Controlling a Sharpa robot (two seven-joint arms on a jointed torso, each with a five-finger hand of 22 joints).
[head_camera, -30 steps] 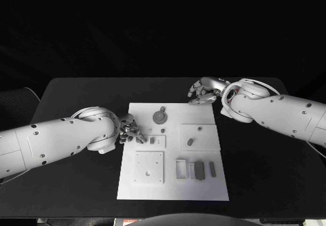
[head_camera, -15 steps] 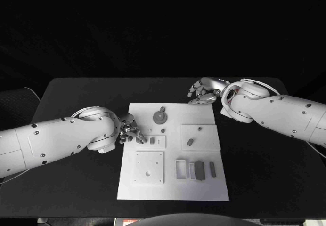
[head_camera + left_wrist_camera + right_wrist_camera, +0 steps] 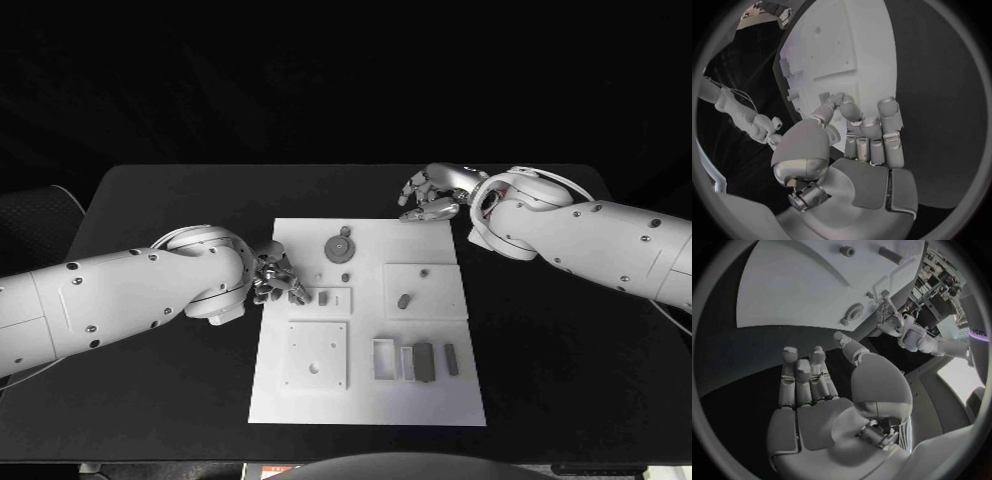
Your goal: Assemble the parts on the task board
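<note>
The flat white rectangular task board [image 3: 368, 320] is laid in the middle of the black table [image 3: 159, 200], with small grey parts set in its recesses: a round disc part [image 3: 339, 245] near the far end, an oblong peg [image 3: 405, 299] on a raised square, and upright bar pieces [image 3: 421, 361] nearer the robot. The left hand [image 3: 274, 280] is held at the board's left edge, fingers loosely curled, nothing gripped. The right hand [image 3: 433, 198] is poised beyond the far edge, fingers apart and empty, presumably so that either side can be reached.
</note>
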